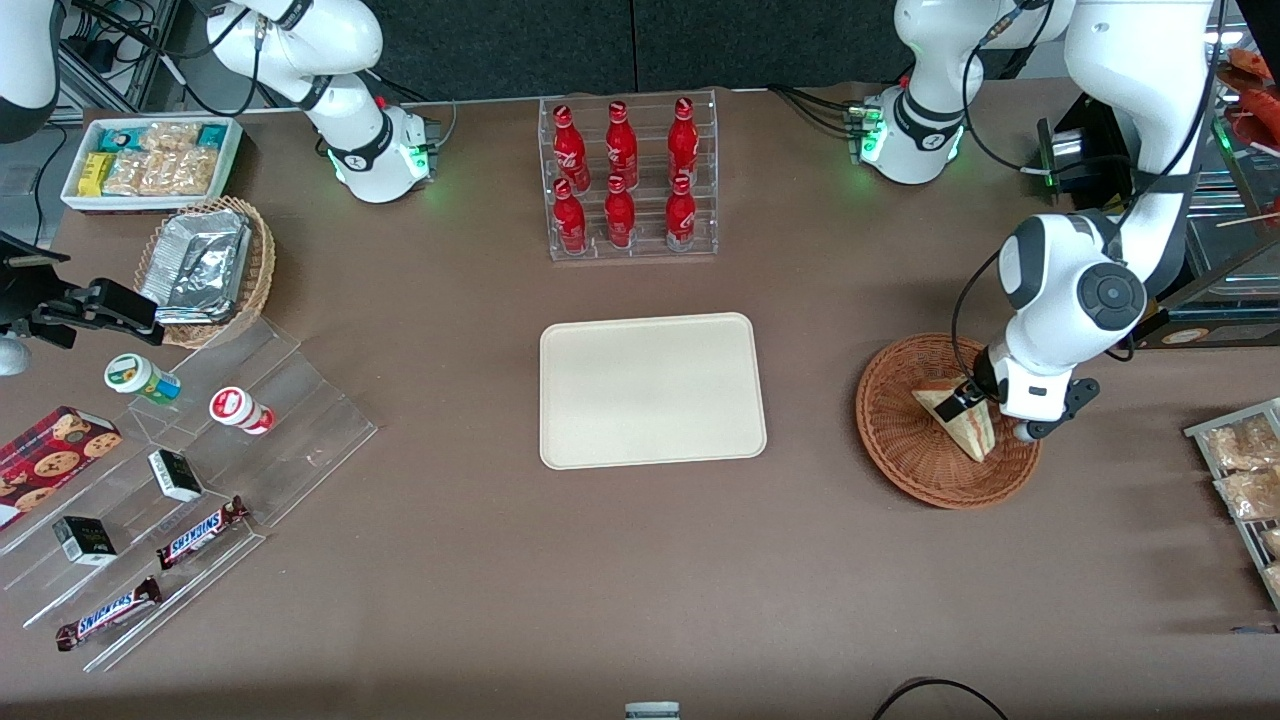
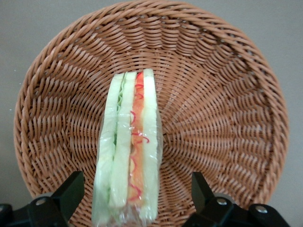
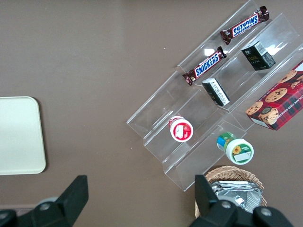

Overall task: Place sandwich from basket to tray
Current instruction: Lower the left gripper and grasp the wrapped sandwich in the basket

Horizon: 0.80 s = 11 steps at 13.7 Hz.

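Observation:
The sandwich (image 1: 966, 430) stands on its edge in the reddish-brown wicker basket (image 1: 900, 440), toward the working arm's end of the table. It is a plastic-wrapped wedge of pale bread with a pink-red filling stripe (image 2: 130, 151). My left gripper (image 1: 990, 418) is above the basket (image 2: 227, 118) and is open. Its two black fingers (image 2: 70, 191) are above the sandwich, with a gap showing on each side. The cream tray (image 1: 650, 390) lies flat at the table's middle, beside the basket, with nothing on it.
A clear rack of red bottles (image 1: 628, 180) stands farther from the front camera than the tray. Toward the parked arm's end are a clear stepped shelf of snacks (image 1: 200, 480), a tan basket of foil packs (image 1: 205, 265) and a white bin (image 1: 150, 160). Snack packets (image 1: 1245, 470) lie at the working arm's end.

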### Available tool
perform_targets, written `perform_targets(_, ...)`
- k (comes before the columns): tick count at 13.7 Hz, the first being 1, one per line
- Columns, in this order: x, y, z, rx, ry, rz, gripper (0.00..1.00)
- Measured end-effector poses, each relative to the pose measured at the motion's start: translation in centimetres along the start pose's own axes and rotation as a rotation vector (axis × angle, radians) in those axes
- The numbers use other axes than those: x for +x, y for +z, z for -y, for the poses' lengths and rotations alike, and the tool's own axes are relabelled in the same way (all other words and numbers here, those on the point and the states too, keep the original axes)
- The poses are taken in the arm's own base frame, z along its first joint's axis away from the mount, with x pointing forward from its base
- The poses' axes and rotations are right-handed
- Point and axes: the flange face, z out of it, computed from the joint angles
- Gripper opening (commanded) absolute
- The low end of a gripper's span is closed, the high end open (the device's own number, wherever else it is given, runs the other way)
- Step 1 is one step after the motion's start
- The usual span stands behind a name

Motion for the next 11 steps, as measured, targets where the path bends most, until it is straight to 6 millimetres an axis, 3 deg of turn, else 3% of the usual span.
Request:
perform_targets(2, 0.1, 1.1, 0.3, 0.011, -0.026, 0.014, 0.46)
perform_targets(3, 0.0, 1.5, 0.4, 0.017, -0.047, 0.021, 0.27)
perform_targets(5, -0.2, 2.0, 0.5, 0.024, -0.074, 0.028, 0.0)
perform_targets(9, -0.3, 1.6, 0.6, 0.033, -0.082, 0.039, 0.0)
perform_targets(11, -0.4, 0.1, 0.4, 0.045, -0.077, 0.05, 0.0)
